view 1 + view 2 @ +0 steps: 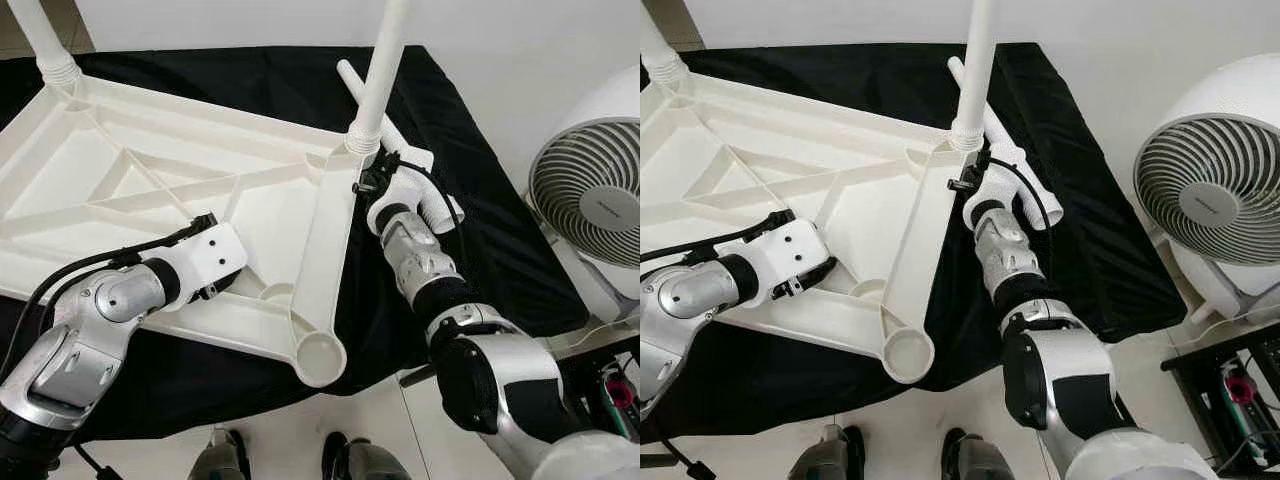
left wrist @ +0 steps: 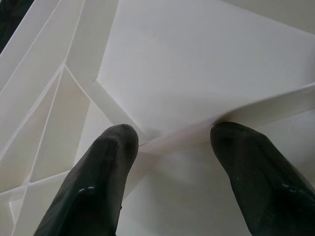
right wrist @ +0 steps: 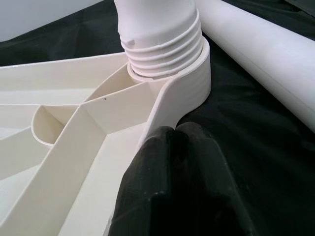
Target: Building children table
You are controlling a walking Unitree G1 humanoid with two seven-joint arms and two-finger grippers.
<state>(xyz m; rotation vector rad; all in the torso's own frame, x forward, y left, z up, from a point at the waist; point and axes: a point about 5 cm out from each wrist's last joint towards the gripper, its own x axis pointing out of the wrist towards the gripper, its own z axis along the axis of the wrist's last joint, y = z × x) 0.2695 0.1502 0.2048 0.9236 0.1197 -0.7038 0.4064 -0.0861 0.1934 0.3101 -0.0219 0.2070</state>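
1. The white tabletop (image 1: 150, 190) lies upside down on a black cloth (image 1: 480, 220), ribbed underside facing up.
2. One white leg (image 1: 380, 75) stands upright in the far right corner socket; another leg (image 1: 40, 40) rises at the far left corner.
3. A loose leg (image 1: 1005, 150) lies on the cloth just beside that right corner.
4. The near corner socket (image 1: 320, 355) sits open.
5. Left gripper (image 2: 172, 142) is down on the underside, fingers (image 2: 98, 182) spread, straddling a rib.
6. Right gripper (image 3: 172, 162) has its fingers pressed together against the tabletop's rim, just below the screwed-in leg.
7. A white fan (image 1: 1210, 190) stands off to the right.
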